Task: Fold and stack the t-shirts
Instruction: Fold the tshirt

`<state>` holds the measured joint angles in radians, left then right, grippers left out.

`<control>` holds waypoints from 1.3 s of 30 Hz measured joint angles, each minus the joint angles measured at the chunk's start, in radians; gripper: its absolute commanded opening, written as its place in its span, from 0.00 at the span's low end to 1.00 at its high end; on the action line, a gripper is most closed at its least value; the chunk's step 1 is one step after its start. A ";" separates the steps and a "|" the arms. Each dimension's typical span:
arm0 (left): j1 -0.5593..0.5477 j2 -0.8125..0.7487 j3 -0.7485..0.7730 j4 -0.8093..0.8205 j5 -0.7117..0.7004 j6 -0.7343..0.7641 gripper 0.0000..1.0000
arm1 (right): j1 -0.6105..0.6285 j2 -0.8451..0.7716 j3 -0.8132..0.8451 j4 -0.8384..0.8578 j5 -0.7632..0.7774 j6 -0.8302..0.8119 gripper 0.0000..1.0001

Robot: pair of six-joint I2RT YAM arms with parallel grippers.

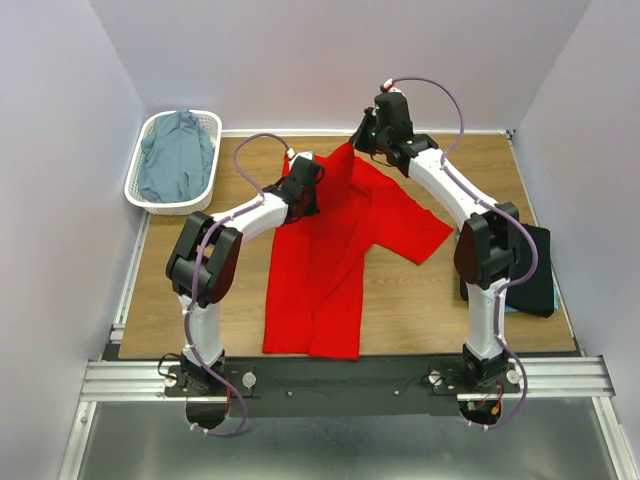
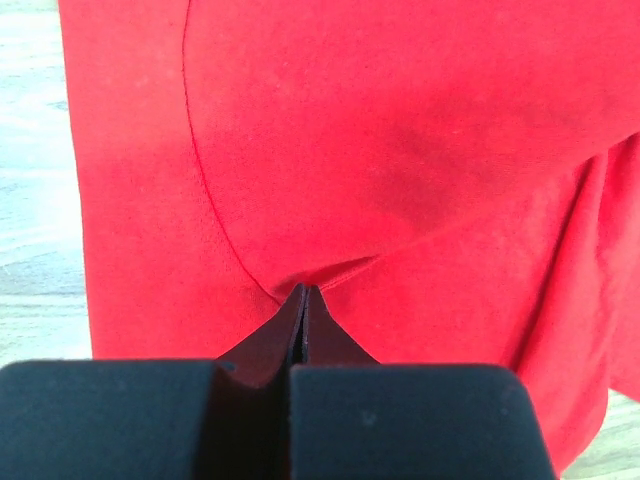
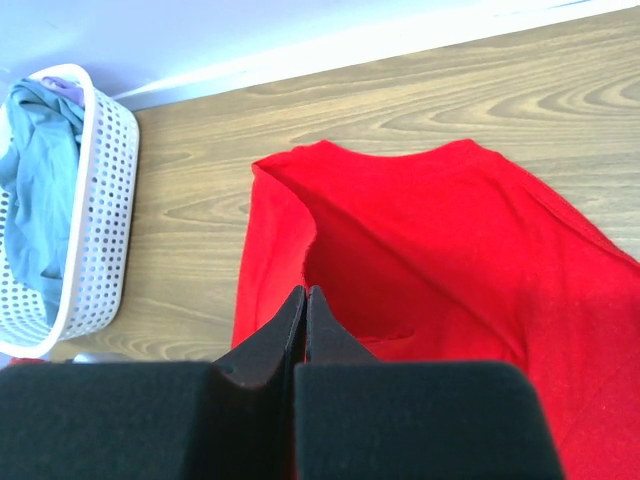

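Note:
A bright red t-shirt [image 1: 330,270] lies lengthwise down the middle of the table, one sleeve spread to the right. My left gripper [image 1: 300,190] is shut on its upper left part, and the cloth puckers at the fingertips [image 2: 304,290] in the left wrist view. My right gripper [image 1: 362,140] is shut on the shirt's top edge and holds a peak of red cloth [image 3: 450,230] up off the table, with the jaws [image 3: 305,290] pressed together. A black t-shirt [image 1: 535,265] lies folded at the right edge, a sliver of teal [image 1: 512,308] under it. A grey-blue t-shirt [image 1: 178,160] lies in the basket.
The white lattice basket [image 1: 135,185] stands at the far left corner, also seen at the left of the right wrist view [image 3: 100,200]. Pale walls close in the table on three sides. Bare wood shows left of the red shirt and between it and the black one.

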<state>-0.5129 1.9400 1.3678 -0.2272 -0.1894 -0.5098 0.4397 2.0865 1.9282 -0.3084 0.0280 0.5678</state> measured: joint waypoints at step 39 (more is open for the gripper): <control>-0.034 -0.037 -0.069 0.047 0.098 0.005 0.00 | 0.000 -0.065 -0.122 -0.045 0.167 0.000 0.06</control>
<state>-0.5472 1.9034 1.2991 -0.1806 -0.0917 -0.5049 0.4397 2.0212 1.8065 -0.3534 0.1947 0.5674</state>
